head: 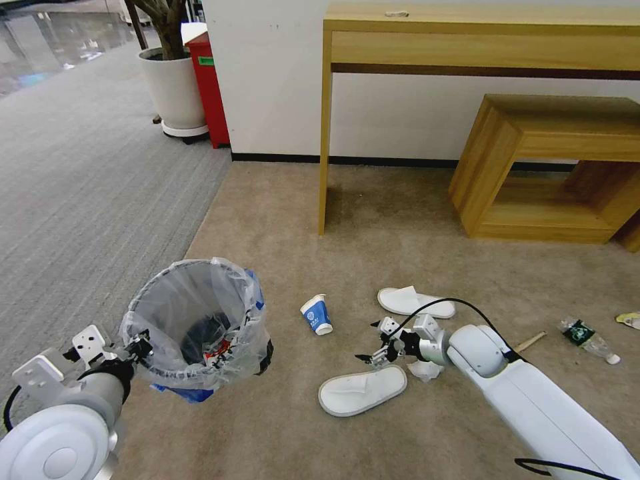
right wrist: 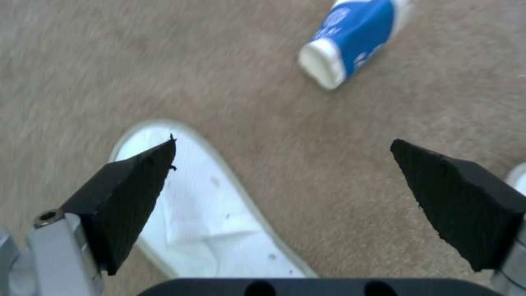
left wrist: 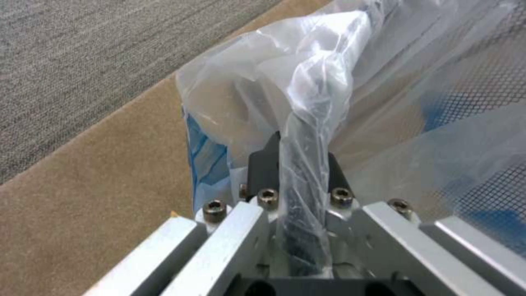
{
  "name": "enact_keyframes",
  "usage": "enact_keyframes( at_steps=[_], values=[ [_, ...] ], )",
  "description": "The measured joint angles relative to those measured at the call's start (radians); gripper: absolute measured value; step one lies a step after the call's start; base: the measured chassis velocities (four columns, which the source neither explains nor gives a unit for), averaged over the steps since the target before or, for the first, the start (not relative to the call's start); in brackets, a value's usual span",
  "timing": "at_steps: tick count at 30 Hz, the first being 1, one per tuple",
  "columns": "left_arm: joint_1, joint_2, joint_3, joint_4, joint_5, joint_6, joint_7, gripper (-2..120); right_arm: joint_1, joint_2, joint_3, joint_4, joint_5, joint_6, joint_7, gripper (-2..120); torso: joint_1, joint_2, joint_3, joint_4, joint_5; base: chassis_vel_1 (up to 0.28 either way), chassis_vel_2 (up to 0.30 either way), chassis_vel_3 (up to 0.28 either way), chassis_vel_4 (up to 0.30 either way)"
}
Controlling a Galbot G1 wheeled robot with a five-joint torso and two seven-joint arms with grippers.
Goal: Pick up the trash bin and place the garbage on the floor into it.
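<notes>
The trash bin (head: 200,320) hangs off the beige floor (head: 280,427) — its bagged rim pinched in the left hand (head: 137,347). The right hand (head: 375,345), spread wide, hovers above a white slipper (head: 363,390) near the paper cup (head: 317,313).

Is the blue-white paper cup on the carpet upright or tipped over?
Tipped over: the paper cup lies on its side on the beige carpet, ahead of the open right claw.

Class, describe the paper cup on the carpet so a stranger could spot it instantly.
Start at the tall wooden desk by the wall and come forward onto the beige carpet. The paper cup lies tipped over between the trash bin and the white slippers, the litter's lone blue-and-white piece.
</notes>
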Motion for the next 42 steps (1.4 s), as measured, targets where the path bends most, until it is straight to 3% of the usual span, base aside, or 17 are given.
enact_keyframes(
  at_steps=[10,22,24,42],
  values=[
    [-0.005,0.0,0.005,0.009,0.009,0.0,0.009,1,0.023,0.001,-0.044,-0.081,-0.111,0.158,-0.145,100,0.0,0.0,0.0,-0.0001,0.0001,0.0,0.0,0.0,0.0],
    [-0.009,-0.015,0.02,0.015,0.03,-0.001,0.021,1,0.007,0.038,-0.063,-0.123,-0.22,0.222,-0.153,100,0.0,0.0,0.0,0.0,0.0001,0.0,0.0,0.0,0.0],
    [-0.011,-0.023,0.031,0.018,0.042,-0.003,0.028,1,0.01,0.067,-0.064,-0.164,-0.339,0.272,-0.154,100,0.0,0.0,0.0,-0.0001,0.0,0.0,0.0,0.0,0.0],
    [-0.005,-0.027,0.031,0.017,0.051,-0.006,0.034,1,0.004,0.182,-0.056,-0.253,-0.404,0.267,-0.057,100,0.0,0.0,0.0,0.0,0.0001,0.0,0.0,0.0,0.0]
  ],
)
